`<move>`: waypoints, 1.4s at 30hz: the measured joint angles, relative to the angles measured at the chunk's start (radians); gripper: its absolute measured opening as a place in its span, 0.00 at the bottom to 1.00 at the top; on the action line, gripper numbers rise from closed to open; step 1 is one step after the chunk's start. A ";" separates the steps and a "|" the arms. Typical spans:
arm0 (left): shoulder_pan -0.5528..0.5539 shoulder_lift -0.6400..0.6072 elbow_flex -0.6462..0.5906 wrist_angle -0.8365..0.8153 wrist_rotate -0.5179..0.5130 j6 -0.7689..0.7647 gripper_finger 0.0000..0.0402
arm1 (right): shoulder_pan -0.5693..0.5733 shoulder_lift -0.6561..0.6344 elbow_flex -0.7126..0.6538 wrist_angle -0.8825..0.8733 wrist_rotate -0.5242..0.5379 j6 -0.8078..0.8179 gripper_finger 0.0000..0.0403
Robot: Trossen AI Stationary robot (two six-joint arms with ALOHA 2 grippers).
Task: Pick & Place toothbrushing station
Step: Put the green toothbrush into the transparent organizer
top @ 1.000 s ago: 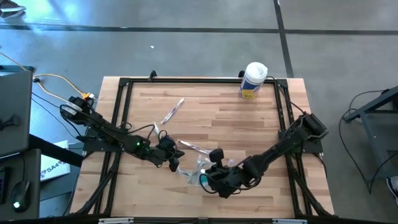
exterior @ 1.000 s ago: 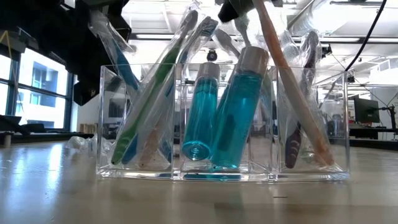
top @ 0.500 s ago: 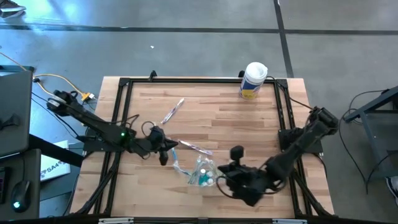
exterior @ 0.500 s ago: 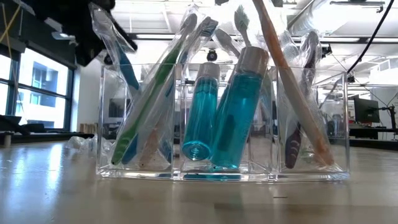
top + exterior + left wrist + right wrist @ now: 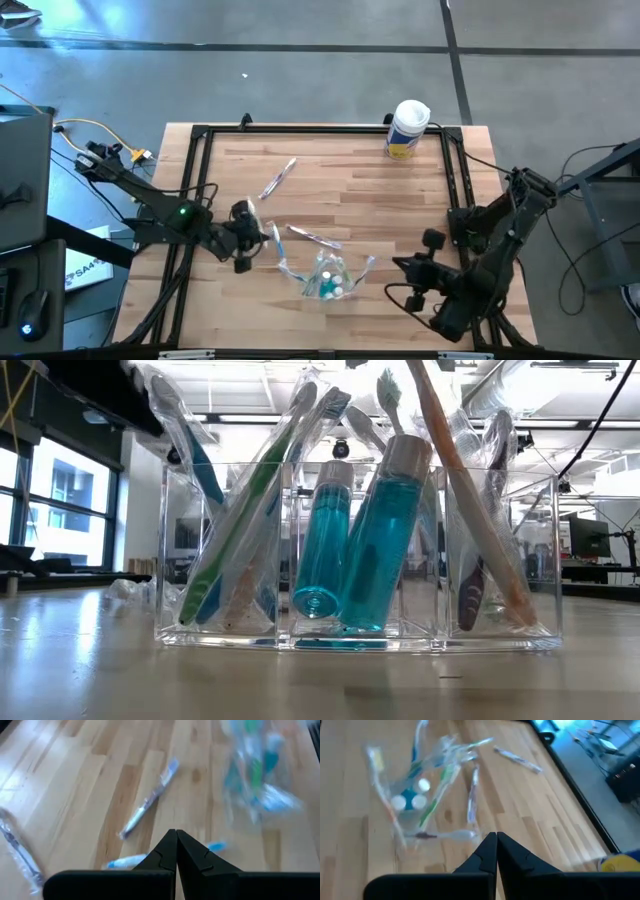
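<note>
The clear plastic holder (image 5: 318, 291) stands on its base at the table's near middle; in the low view its wall (image 5: 553, 560) shows three compartments. Wrapped toothbrushes (image 5: 240, 530) lean in the outer compartments, and an orange-handled one (image 5: 470, 500) leans in the right one. Teal tubes (image 5: 375, 550) lean in the middle. My left gripper (image 5: 258, 238) is shut and empty to the holder's left; its shut fingers show in the left wrist view (image 5: 175, 842). My right gripper (image 5: 400, 268) is shut and empty to the holder's right, as the right wrist view (image 5: 496, 844) shows.
Loose wrapped toothbrushes lie on the wood: one (image 5: 278, 180) toward the far left, one (image 5: 313, 237) just beyond the holder, one (image 5: 125, 862) below my left fingers. A white canister with a yellow label (image 5: 407, 128) stands at the far right. A black frame (image 5: 195, 180) runs around the table.
Both grippers have drawn back from the holder: my right one toward the table's right edge, my left one toward the left edge. In the low view both have gone from above the toothbrushes. The holder and its contents have stayed still.
</note>
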 joint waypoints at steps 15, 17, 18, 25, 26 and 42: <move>-0.031 0.043 0.069 -0.240 -0.034 0.033 0.08 | 0.065 0.000 0.000 -0.049 0.068 0.194 0.01; -0.030 0.054 0.069 -0.246 -0.059 0.032 0.13 | 0.065 0.000 0.000 -0.050 0.067 0.194 0.01; -0.030 0.059 0.069 -0.247 -0.070 0.030 0.16 | 0.065 0.000 0.000 -0.050 0.067 0.194 0.01; -0.030 0.104 0.068 -0.241 -0.109 0.016 0.41 | 0.065 0.001 0.000 -0.047 0.047 0.197 0.01; -0.030 0.114 0.068 -0.241 -0.099 0.029 0.43 | 0.065 0.002 0.000 -0.044 0.046 0.198 0.01; -0.030 0.348 0.068 -0.170 0.016 0.379 0.52 | 0.110 0.003 -0.001 0.027 0.013 0.222 0.01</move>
